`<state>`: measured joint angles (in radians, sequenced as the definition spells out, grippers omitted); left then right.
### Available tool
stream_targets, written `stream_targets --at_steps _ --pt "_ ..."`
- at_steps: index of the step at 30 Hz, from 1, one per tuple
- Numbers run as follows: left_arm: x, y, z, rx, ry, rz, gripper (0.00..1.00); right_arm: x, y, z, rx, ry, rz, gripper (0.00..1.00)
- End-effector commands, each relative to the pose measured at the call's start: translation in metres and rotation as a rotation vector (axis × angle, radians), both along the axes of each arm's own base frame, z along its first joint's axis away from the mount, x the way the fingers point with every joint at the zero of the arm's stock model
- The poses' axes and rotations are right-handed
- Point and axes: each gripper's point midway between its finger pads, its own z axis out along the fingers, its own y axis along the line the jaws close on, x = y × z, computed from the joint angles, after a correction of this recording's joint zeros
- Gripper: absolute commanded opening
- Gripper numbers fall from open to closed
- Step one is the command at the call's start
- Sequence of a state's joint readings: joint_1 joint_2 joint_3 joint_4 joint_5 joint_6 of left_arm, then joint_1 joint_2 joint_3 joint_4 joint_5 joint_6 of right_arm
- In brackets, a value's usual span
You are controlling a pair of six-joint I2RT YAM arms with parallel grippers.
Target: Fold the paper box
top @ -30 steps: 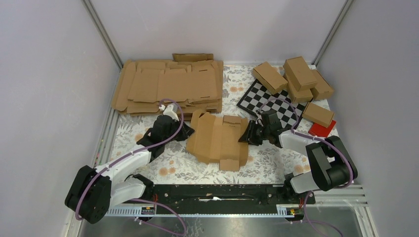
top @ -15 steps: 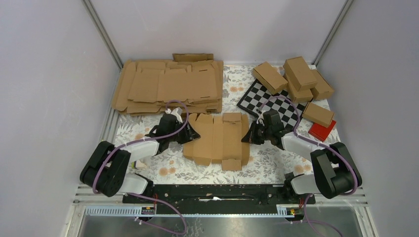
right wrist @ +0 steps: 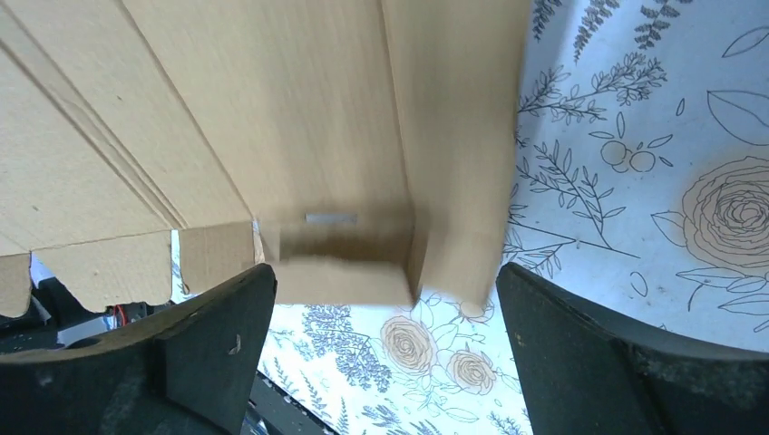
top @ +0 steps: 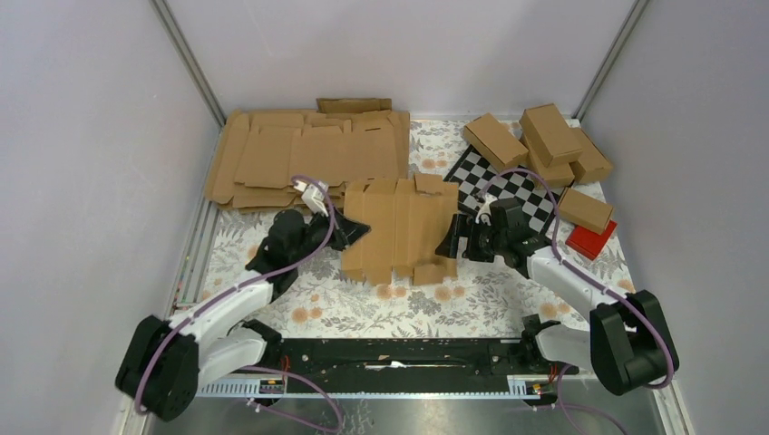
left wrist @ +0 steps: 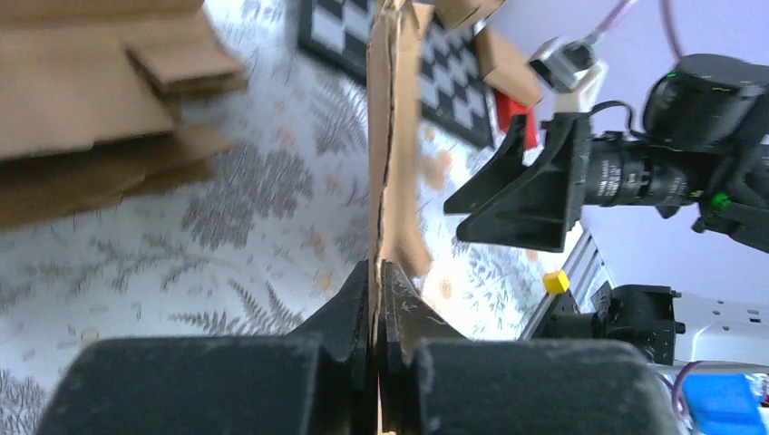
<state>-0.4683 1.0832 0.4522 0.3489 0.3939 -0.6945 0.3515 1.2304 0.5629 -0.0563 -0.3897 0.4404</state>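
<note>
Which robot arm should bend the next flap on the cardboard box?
The right arm, probably. The left gripper is shut on an edge of the paper box, holding it, so it's busy. The right gripper is open, with a small flap between its fingers.

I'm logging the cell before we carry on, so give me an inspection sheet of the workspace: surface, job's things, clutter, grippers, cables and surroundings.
Surface: floral-print table cover, lying flat.
Job's things: paper box, a die-cut sheet only partly folded, mid-table.
Clutter: stack of flat cardboard sheets far left; checkerboard, several folded cartons and a small red box far right.
Grippers: left gripper, fingers shut on the sheet's left edge; right gripper open at the sheet's right edge, not clamping it.
Cables: purple cables loop along both arms.
Surroundings: pale walls on three sides; metal rail at the near edge.
</note>
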Motion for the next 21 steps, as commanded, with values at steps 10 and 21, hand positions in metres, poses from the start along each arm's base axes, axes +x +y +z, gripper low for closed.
stream_targets --at_steps 10,21 --pt "-0.017 -0.003 0.010 0.139 -0.463 -0.007 0.00 0.018 -0.012 0.010 -0.095 -0.046 -0.055 1.00" --pt "-0.026 0.001 0.009 0.149 -0.559 0.031 0.00 0.002 0.013 -0.001 -0.256 -0.027 0.031 1.00"
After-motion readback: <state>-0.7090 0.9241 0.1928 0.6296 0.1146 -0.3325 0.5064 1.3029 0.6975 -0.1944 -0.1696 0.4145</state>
